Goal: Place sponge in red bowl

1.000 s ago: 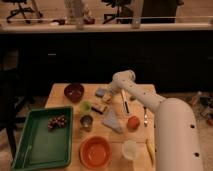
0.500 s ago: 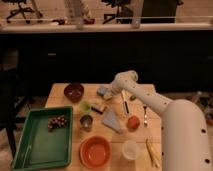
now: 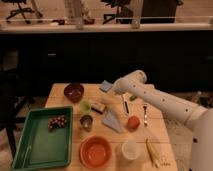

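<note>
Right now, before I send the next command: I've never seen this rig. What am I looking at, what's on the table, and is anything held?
This is one camera's view, looking down across a wooden table; where the camera is mounted I can't tell. The white tube coming in from the right is the robot's single arm. Its hand is over the far side of the table and closed, apparently on the small blue-grey sponge.

On the table there is a green tray with a dark cluster in it, a dark maroon bowl, a pale triangular piece, an orange ball and a white cup. The red bowl sits at the near edge, with nothing in it yet.
</note>
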Controlling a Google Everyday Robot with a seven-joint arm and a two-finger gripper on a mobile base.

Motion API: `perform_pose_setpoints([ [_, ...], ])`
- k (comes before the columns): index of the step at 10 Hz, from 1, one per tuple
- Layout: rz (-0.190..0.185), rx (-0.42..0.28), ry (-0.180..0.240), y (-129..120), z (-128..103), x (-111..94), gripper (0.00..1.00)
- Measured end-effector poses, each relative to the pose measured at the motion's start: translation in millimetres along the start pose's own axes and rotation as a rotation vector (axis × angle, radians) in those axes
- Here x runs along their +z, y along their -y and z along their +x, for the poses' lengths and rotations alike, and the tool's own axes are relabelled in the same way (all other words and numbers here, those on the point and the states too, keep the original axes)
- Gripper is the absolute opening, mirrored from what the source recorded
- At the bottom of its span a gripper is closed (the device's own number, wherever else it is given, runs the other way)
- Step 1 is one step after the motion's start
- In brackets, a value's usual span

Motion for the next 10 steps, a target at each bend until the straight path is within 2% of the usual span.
perform_pose_setpoints([
  [2, 0.031, -0.028, 0.023, -6.3, -5.0, -19.3, 0.00],
  [5, 0.049, -0.093, 0.038, -23.5, -19.9, -42.1, 0.00],
  [10, 0.032, -0.206, 0.052, -64.0, -31.6, -74.8, 0.00],
])
